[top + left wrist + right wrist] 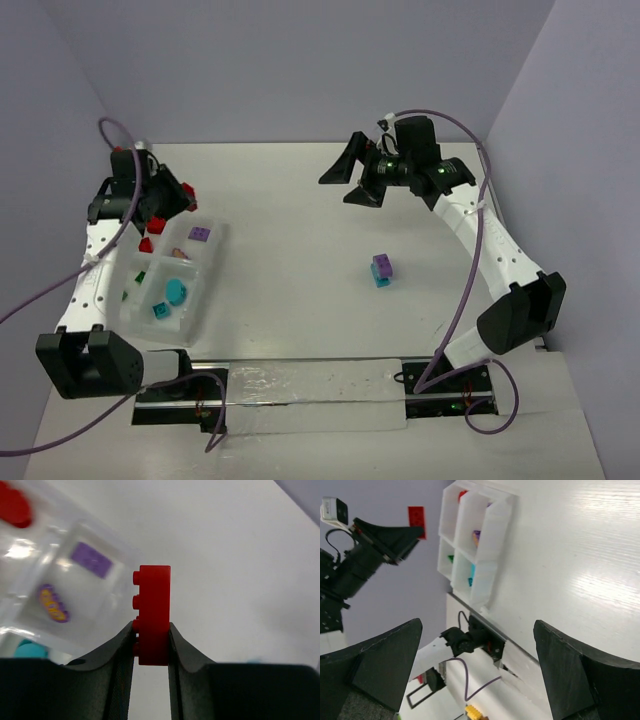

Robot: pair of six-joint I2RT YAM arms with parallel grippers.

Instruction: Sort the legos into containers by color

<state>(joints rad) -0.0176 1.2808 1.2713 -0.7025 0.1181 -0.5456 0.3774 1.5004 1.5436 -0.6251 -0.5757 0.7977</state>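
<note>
Slippage is the worry: the left gripper (151, 635) pinches only the lower end of the red brick (155, 600), and the purple compartment (95, 595) of the tray (215, 262) lies just beside it, so a loose drop could misfile the brick. The purple-on-cyan pair (382, 269) sits unseparated on the table (300, 230), apart from the wide-spread right gripper (352, 180).

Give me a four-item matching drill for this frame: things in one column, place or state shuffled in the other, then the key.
1. red studded plastic brick
2. purple-on-cyan stacked brick pair
3. flat purple plastic brick
4. right gripper

A. open, holding nothing
B. in a compartment of the clear plastic tray
C. clamped in the left gripper
D. standing on the white table

Pairs: 1-C, 2-D, 3-B, 4-A
</note>
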